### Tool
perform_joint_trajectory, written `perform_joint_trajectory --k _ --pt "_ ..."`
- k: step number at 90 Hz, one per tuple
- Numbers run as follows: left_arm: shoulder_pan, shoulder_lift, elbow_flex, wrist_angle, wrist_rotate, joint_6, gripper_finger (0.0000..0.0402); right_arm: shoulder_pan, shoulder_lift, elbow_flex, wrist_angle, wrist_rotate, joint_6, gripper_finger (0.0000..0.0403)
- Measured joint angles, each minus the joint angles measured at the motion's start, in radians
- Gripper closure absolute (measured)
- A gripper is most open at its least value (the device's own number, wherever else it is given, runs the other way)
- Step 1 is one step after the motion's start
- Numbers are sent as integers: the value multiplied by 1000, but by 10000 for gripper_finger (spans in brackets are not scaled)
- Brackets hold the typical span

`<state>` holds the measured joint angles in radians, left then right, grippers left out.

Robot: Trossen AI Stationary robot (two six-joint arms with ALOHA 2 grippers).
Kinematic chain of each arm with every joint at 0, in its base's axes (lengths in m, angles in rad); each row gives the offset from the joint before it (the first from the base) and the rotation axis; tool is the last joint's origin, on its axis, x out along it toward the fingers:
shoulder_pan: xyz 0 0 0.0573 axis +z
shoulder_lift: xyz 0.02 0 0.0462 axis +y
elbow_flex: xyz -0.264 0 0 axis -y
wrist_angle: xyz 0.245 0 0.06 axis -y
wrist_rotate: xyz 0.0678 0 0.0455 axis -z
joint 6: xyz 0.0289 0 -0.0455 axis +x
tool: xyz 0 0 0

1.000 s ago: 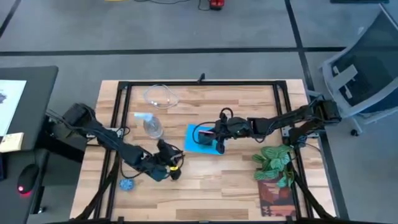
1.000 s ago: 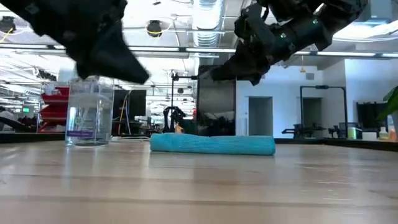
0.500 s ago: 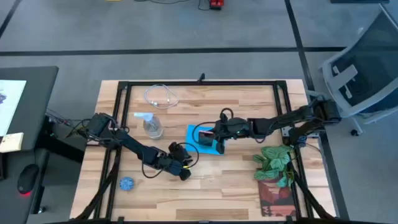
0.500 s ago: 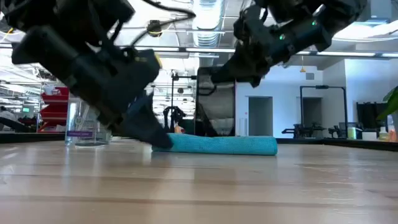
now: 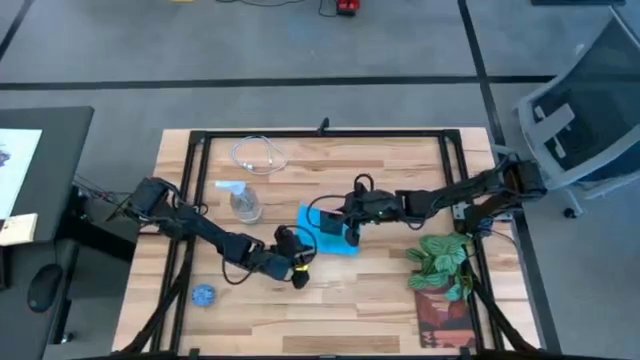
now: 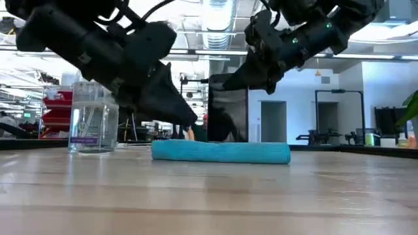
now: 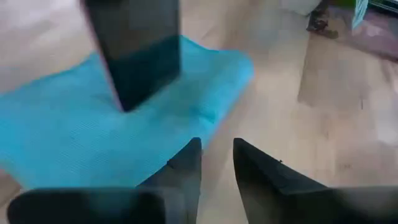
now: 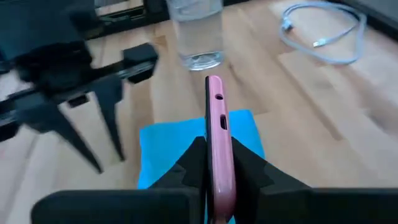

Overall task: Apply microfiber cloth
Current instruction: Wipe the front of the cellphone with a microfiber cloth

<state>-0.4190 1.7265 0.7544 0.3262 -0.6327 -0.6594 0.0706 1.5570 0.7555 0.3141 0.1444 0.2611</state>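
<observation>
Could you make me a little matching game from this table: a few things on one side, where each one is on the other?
Things:
1. phone
2. blue cloth
3. spray bottle
4. white cable

Places:
A. lying flat at mid-table
B. coiled near the far edge
C. gripped on edge by the right gripper
D. standing on the cloth's left-arm side

Pairs: 1-C, 2-A, 3-D, 4-B

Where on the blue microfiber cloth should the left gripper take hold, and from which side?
Judging from the high view, the microfiber cloth lies flat with the phone held on edge above it by the right gripper. The left gripper should pinch the free corner nearest it, coming in low from its own side, clear of the phone.
</observation>
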Motion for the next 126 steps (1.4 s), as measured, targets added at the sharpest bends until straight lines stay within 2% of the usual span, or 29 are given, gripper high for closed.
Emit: perform_joint_trajectory --k 16,38,48,64,78,88,100,110,126 --pt "-20 -38 1 -2 -3 24 332 69 0 -1 4 11 27 376" --pt "-23 -38 -13 -7 28 86 326 80 -25 26 15 29 -4 376" --pt "-4 -38 -32 -6 37 115 300 81 -26 30 -7 30 -4 376" --pt "50 -38 -94 21 80 141 237 80 -26 29 -19 29 -5 376" --pt "79 -37 -134 137 115 283 212 80 -26 29 -13 29 -5 376" --pt "97 -37 -145 225 178 388 211 80 -26 29 -15 25 -7 376" --pt "125 -22 -146 242 217 402 227 80 -26 29 -10 16 -7 376" --pt "143 44 -138 329 288 405 249 80 -26 30 10 13 -7 376" --pt "143 152 -89 382 288 404 267 81 -26 31 4 6 -6 376"
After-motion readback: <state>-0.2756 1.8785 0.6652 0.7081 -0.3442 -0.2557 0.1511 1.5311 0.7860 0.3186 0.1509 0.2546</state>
